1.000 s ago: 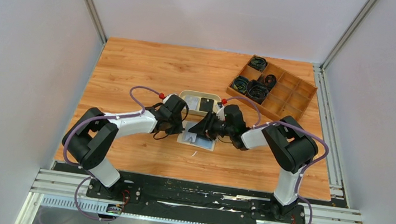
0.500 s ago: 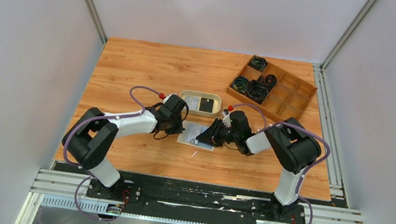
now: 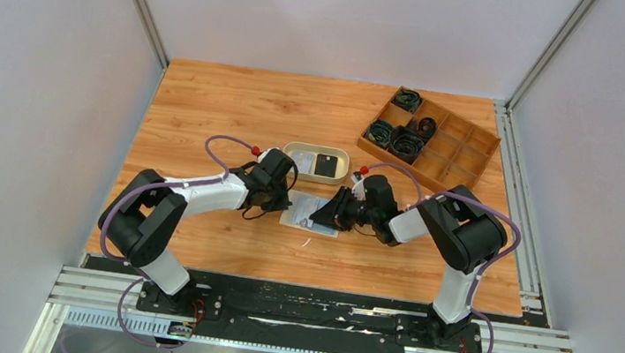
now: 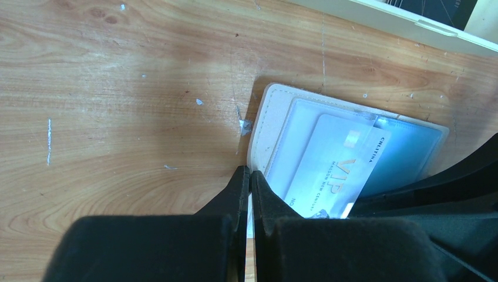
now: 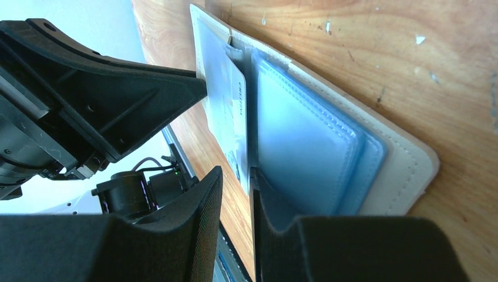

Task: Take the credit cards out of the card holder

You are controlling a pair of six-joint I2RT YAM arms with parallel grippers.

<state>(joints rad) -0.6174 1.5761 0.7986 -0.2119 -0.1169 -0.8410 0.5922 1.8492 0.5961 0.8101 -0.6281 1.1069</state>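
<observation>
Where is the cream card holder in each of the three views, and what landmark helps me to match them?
Top external: card holder mid-picture, between left pincer and right pincer.
Left wrist: card holder right of centre, open.
Right wrist: card holder from top centre toward the right, open.
Landmark: the left pincer at its edge, in all three.

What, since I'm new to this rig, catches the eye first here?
The open beige card holder lies in the middle of the table. A pale credit card pokes partly out of its pocket; the right tool straddles the card's end, while the left tool, closed, sits at the holder's corner. A wooden tray sits far right.
</observation>
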